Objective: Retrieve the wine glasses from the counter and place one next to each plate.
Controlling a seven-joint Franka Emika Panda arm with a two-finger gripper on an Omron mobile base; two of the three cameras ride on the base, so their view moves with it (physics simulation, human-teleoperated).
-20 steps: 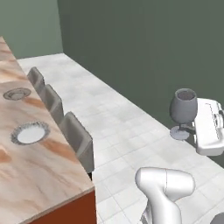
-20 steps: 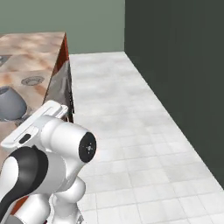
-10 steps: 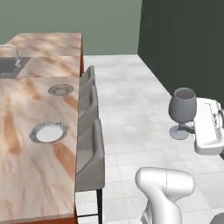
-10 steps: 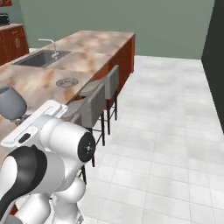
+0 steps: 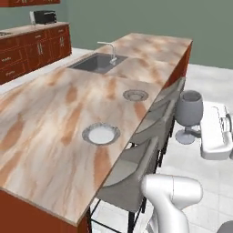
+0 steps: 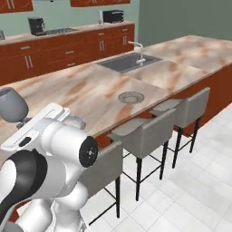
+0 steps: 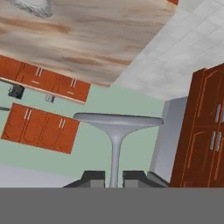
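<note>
My gripper (image 5: 196, 133) is shut on the thin stem of a grey-blue wine glass (image 5: 189, 111), held upright in the air to the right of the stools, off the counter (image 5: 50, 118). In the hand view the stem runs up between my gripper's (image 7: 114, 178) two dark tips to the glass's round foot (image 7: 117, 120). In the right base view the glass's bowl (image 6: 12, 105) shows above my arm. A white plate (image 5: 101, 134) lies near the counter's edge. A greyish-tan plate (image 5: 135, 95) lies farther along, seen also as the ringed plate (image 6: 131, 97).
Grey stools (image 5: 136, 168) line the counter's near edge between me and the plates. A sink (image 5: 98, 63) with a tap is set in the counter beyond the plates. Red-brown cabinets (image 6: 59, 50) line the far wall. Tiled floor (image 6: 190, 186) lies open to the right.
The whole scene has swung as the base moved: the counter with both plates and the sink now spreads ahead. The glass has stayed in my shut gripper.
</note>
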